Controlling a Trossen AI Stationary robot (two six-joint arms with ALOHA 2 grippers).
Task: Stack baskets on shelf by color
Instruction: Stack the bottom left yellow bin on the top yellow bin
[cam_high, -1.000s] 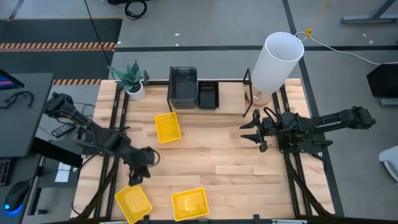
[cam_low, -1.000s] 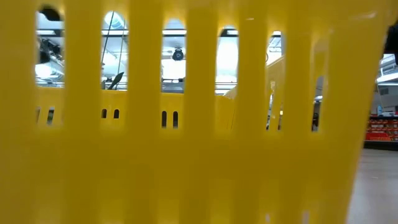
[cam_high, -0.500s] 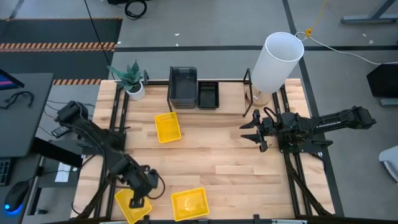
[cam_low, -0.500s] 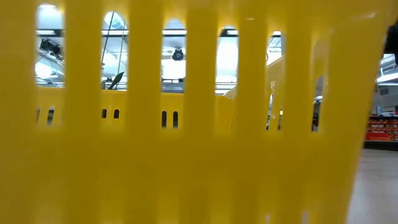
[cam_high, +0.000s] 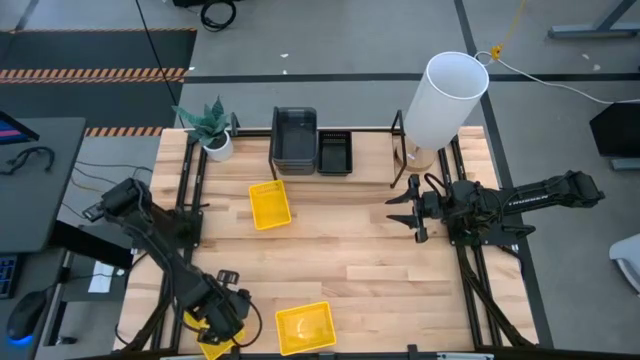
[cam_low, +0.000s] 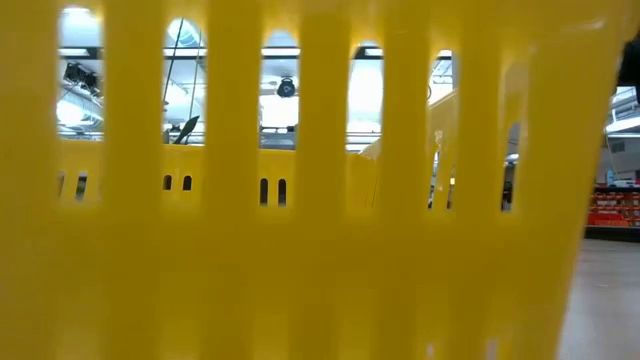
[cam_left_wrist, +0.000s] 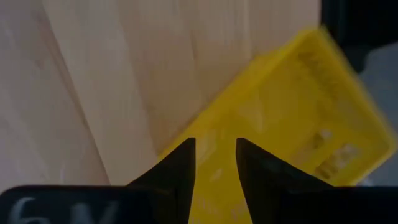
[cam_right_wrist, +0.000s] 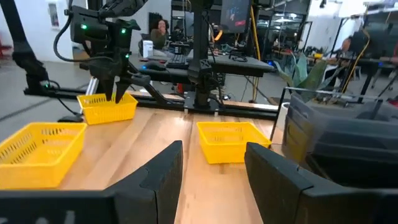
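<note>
Three yellow baskets lie on the wooden table: one at the near left corner (cam_high: 207, 332), one near the front middle (cam_high: 305, 328) whose slotted wall (cam_low: 320, 250) fills the low view, and one farther back (cam_high: 270, 204). My left gripper (cam_high: 218, 318) stands open over the corner basket (cam_left_wrist: 292, 118), fingers pointing down at its wall (cam_right_wrist: 107, 107). Dark grey baskets (cam_high: 294, 135) and a black one (cam_high: 334, 151) sit on the shelf (cam_high: 392, 150). My right gripper (cam_high: 408, 212) waits open at the right, holding nothing. My left gripper comes down from above at the corner basket's rim (cam_left_wrist: 214, 186), one finger (cam_left_wrist: 180, 168) on each side of the wall. Whether the fingers touch the basket I cannot tell. The basket rests flat on the table.
A tall white cylinder (cam_high: 445, 100) stands at the far right beside the shelf. A small potted plant (cam_high: 210, 128) sits at the far left. Bare wood lies between the baskets in the table's middle (cam_high: 350, 250).
My left gripper has gone toward the table's near edge and down, from beside the corner yellow basket to right over its rim. The baskets have kept their places.
</note>
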